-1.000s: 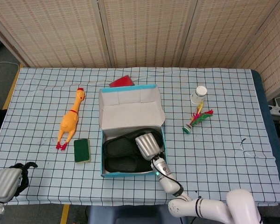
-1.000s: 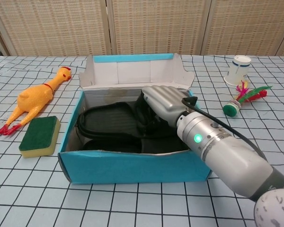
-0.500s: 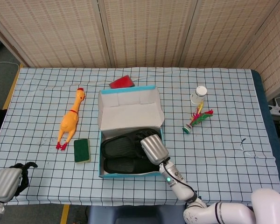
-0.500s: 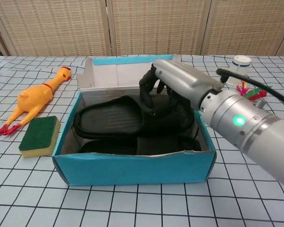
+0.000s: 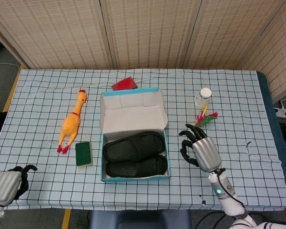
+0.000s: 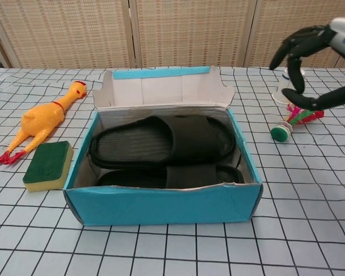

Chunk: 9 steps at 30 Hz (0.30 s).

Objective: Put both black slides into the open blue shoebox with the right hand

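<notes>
The table (image 5: 238,100) is covered with a light cloth with a dark grid pattern. In the middle of it stands the open blue shoebox (image 5: 136,177), with its white lid flap (image 5: 132,109) lying back away from the robot. Both black slides are inside the box, side by side and lying flat: the far slide (image 5: 133,144) near the lid, the near slide (image 5: 136,167) next to the front wall. In the chest view the far slide (image 6: 161,141) shows a ribbed sole and a wide strap, and the near slide (image 6: 167,175) is partly hidden behind the blue front wall.

The right hand (image 5: 202,149) is outside the box, to the right of it and apart from the slides. It holds nothing, and its dark fingers (image 5: 187,135) are spread and a little bent. In the chest view the right hand (image 6: 319,66) is raised near the upper right edge.

The left hand (image 5: 7,183) is at the lower left corner; how its fingers lie I cannot tell.

Left of the box lie a yellow rubber chicken (image 5: 71,123) and a green sponge (image 5: 84,153). A red object (image 5: 123,84) is behind the box. At the right stand a small white bottle (image 5: 202,97) and a feathered shuttlecock (image 5: 200,123).
</notes>
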Tool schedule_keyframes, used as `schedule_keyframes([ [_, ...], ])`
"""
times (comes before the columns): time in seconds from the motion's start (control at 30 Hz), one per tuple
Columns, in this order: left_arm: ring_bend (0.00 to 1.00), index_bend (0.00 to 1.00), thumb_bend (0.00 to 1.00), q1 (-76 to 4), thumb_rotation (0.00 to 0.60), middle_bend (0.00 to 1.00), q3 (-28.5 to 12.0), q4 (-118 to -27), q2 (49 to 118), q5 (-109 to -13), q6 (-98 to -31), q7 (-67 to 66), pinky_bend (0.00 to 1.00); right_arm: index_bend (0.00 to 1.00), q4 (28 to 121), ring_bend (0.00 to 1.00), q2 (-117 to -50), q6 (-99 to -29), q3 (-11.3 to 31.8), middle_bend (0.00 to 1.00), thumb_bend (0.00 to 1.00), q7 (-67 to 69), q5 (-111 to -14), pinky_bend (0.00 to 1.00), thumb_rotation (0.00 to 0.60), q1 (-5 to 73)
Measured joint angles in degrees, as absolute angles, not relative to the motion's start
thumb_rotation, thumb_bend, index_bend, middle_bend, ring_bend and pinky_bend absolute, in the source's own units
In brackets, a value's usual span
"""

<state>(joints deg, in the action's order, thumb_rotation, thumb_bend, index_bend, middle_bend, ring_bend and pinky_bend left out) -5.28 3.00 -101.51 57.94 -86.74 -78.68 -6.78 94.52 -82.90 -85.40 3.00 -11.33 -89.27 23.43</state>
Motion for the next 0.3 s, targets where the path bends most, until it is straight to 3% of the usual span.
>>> schedule_keyframes([
  [0.13,0.41,0.36,0.48,-5.2,0.6,0.38,2.9,-101.6,58.2,-86.4,-78.7,-7.9,0.55,0.18,86.7,0.01,-81.6,-90.8,1.1,0.17,0.17,-10.2,-89.4,0.04,0.6,17.3],
  [0.3,0.41,0.36,0.48,-4.9,0.6,0.38,2.9,-101.8,58.7,-86.2,-79.4,-9.4,0.55,0.12,82.5,0.0,-79.1,-91.1,-0.3,0.1,0.15,-6.5,-85.7,0.01,0.6,12.2],
])
